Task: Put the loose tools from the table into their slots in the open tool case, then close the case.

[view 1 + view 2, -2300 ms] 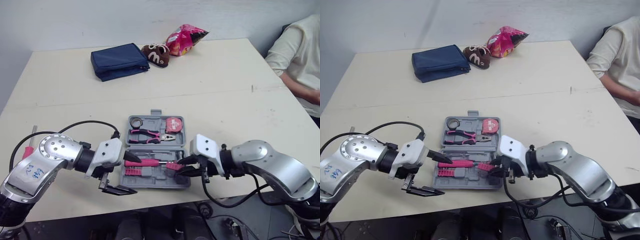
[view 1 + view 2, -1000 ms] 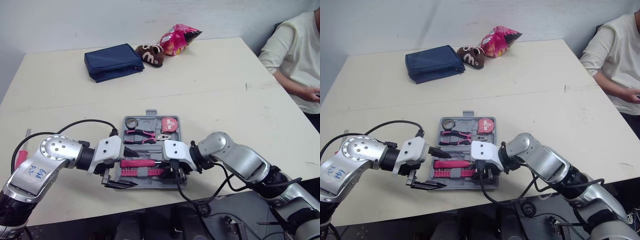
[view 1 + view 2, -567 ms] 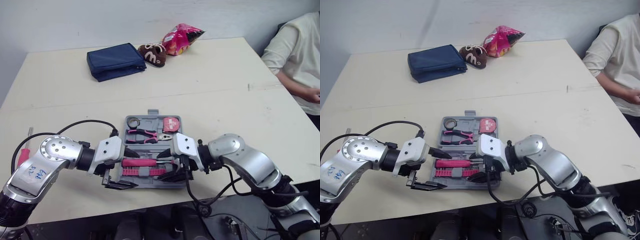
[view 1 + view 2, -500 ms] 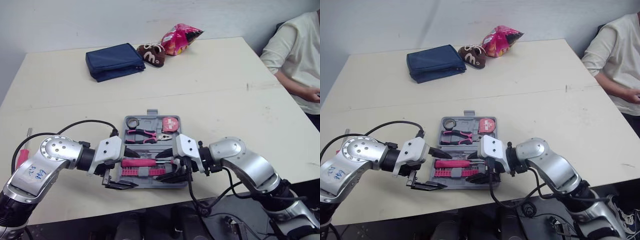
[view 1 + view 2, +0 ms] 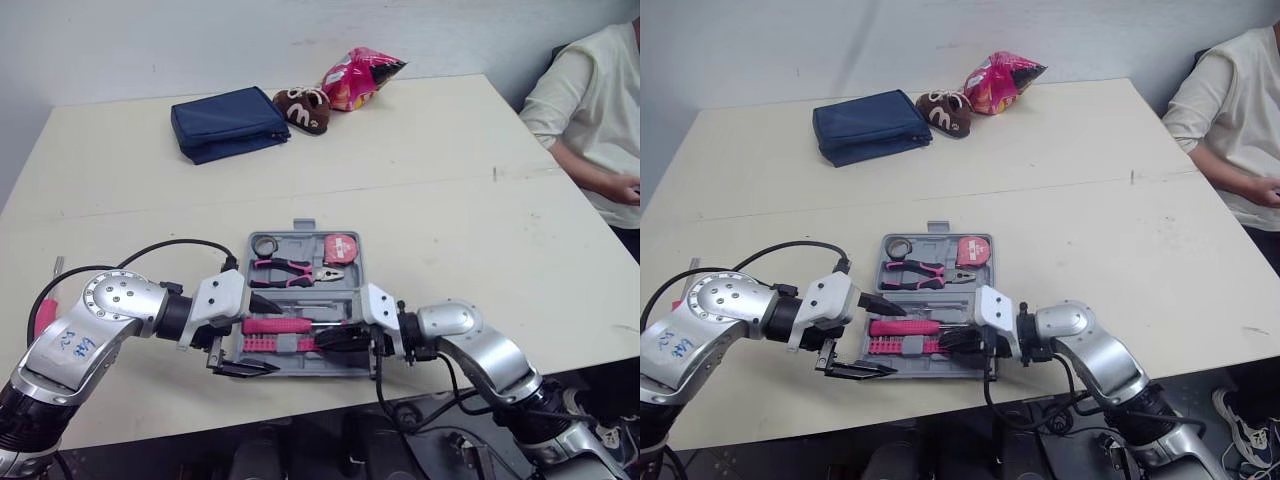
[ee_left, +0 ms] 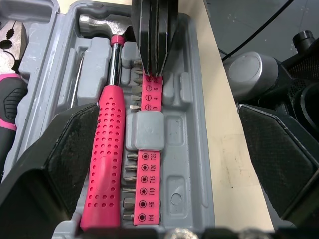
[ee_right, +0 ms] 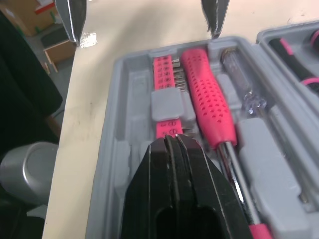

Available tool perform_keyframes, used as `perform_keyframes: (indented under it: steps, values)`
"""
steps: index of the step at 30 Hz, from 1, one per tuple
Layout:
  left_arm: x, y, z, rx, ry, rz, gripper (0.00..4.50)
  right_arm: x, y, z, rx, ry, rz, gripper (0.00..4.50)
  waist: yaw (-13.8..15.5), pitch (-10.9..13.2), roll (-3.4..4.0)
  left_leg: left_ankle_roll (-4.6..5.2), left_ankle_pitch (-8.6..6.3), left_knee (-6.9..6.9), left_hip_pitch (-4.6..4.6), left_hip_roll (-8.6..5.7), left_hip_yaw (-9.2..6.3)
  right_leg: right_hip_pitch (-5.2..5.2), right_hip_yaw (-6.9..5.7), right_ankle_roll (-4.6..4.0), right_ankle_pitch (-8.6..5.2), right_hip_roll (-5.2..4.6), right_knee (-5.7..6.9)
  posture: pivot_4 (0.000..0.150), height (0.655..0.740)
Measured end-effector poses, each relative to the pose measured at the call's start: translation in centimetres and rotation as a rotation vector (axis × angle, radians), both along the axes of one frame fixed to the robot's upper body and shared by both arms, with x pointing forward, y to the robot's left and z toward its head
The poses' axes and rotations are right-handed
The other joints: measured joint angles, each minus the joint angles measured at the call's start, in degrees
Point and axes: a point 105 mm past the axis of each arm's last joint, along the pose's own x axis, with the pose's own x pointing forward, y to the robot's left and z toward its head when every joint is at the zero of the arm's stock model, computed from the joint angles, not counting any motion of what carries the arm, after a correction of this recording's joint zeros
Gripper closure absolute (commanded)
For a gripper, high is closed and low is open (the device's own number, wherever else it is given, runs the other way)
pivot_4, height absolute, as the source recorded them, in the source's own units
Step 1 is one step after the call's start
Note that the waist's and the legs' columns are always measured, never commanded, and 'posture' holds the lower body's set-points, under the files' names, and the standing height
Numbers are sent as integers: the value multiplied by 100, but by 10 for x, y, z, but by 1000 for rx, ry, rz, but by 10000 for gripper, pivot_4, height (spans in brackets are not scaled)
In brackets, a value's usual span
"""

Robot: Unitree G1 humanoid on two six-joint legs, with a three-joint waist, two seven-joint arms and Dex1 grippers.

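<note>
The grey tool case [image 5: 352, 290] lies open near the table's front edge. Its far half holds a tape ring [image 5: 266, 246], pink pliers [image 5: 293, 270] and a tape measure [image 5: 340, 248]. Its near half holds a pink hammer [image 6: 107, 154] and a pink bit strip [image 6: 148, 149]. My left gripper [image 5: 262, 340] is open at the case's left end, one finger over the hammer handle and the other off the front rim. My right gripper [image 7: 172, 139] is shut, its tips resting on the bit strip's right end. A red-handled screwdriver [image 5: 45, 315] lies loose at far left, partly behind my left arm.
At the back of the table are a blue pouch [image 5: 228, 120], a brown plush item [image 5: 305, 108] and a pink snack bag [image 5: 360, 75]. A person in a pale top [image 5: 600, 100] sits at the right edge. The case sits close to the front table edge [image 5: 300, 400].
My right gripper, spread open half a second ago, has shut and now points left onto the bit strip, its forearm lower. The left gripper has stayed in place.
</note>
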Motion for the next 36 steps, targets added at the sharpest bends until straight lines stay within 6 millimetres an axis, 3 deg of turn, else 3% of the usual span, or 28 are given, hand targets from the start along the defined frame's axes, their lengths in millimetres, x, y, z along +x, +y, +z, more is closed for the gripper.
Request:
perform_keyframes:
  steps: [4, 6, 10, 15, 17, 21, 25, 27, 30, 36]
  values:
    - [1, 0, 1, 0, -4, -1, 0, 1, 4, -5, -102, -58, 14, 44621, -2, -41, -12, -1, -1, -2, 35, 5, -4, 35, -1, -3, -2, -1, -6, 1500, 7400]
    - [1, 0, 0, 0, -5, 0, 0, 2, 4, -8, -106, -35, -13, 44621, -3, -62, -31, -12, -8, -14, 101, 11, -7, 104, -2, -10, -6, 0, -18, 1500, 7400]
    - [1, -1, 0, -5, -4, 8, 0, -1, 0, -9, -63, 1, -62, 44621, 24, -89, -42, -8, -12, -14, 107, 8, -16, 119, -3, -11, -7, -6, -18, 1500, 7400]
    - [4, 9, -3, -47, 20, 124, 0, -11, -7, -2, 28, 66, -106, 44621, 6, -83, -40, -7, -19, -11, 74, 9, -8, 82, 0, -10, -7, -8, -18, 1500, 7400]
    - [4, 18, -2, -116, 37, 231, 0, -8, -17, 19, 89, 50, -149, 44621, -30, -74, -26, -4, -21, -12, 76, 11, 2, 76, 9, -9, -6, -9, -16, 1500, 7400]
    - [-2, 48, -1, -228, 84, 482, 0, 6, -58, 66, 163, -36, -291, 31449, -2, -68, -28, -5, -21, -15, 79, 17, -8, 80, 4, -10, -7, -9, -19, 1500, 7400]
    - [-13, 92, -4, -299, 97, 772, 0, 15, -121, 94, 119, -77, -475, 10509, 22, -61, -29, 6, -28, -16, 82, 11, -9, 89, 3, -10, -7, -20, -27, 1500, 7400]
    - [-15, 104, -2, -332, 81, 858, 0, 14, -139, 100, 102, -88, -519, 626, 40, -62, -34, 18, -36, -16, 85, 10, -13, 94, 1, -10, -6, -20, -28, 1500, 7400]
    - [-34, 150, -1, -425, 20, 1137, 0, 6, -186, 89, 21, -10, -640, 626, 27, -60, -35, 28, -49, -26, 86, 13, -9, 98, 0, -10, -6, -17, -48, 1500, 7400]
    - [-82, 218, -3, -485, -45, 1482, 0, 10, -229, 96, 36, -48, -786, 626, -28, -60, -35, 32, -55, -25, 93, 14, -3, 98, 3, -10, -6, -11, -50, 1500, 7400]
